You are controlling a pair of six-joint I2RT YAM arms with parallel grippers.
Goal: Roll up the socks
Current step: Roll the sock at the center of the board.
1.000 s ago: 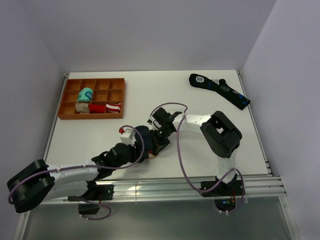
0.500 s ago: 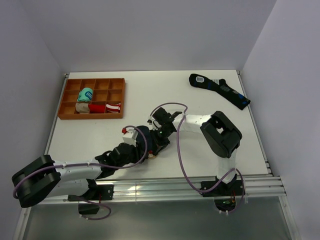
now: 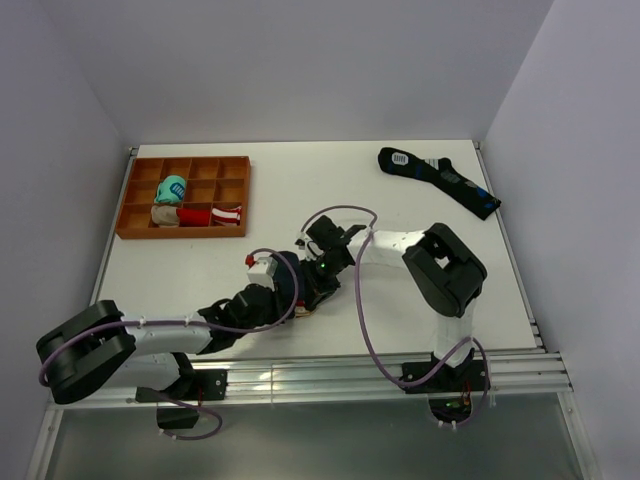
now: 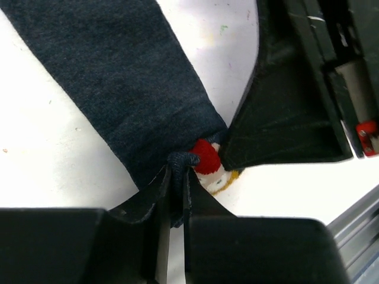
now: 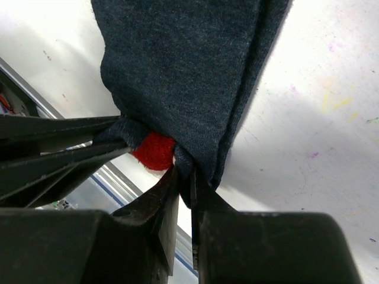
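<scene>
The socks (image 4: 130, 89) are a dark navy pair lying flat on the white table, with a red-white-yellow patch (image 4: 206, 155) at the near end. My left gripper (image 4: 176, 171) is shut on the bunched navy edge just beside that patch. My right gripper (image 5: 185, 177) is shut on the socks (image 5: 177, 71) at the same end, on the other side of the red patch (image 5: 153, 151). From above, both grippers meet mid-table: the left gripper (image 3: 285, 300), the right gripper (image 3: 318, 280). They hide most of the socks (image 3: 288, 272).
An orange compartment tray (image 3: 240, 190) at the back left holds a teal bundle (image 3: 171, 189), a beige bundle (image 3: 165, 215) and a red-white bundle (image 3: 215, 215). A longer dark sock (image 3: 440, 180) with blue marks lies at the back right. The table's front rail runs just in front of the grippers.
My left arm's elbow has swung right and toward the back while its wrist stays at the socks. The right arm has hardly moved.
</scene>
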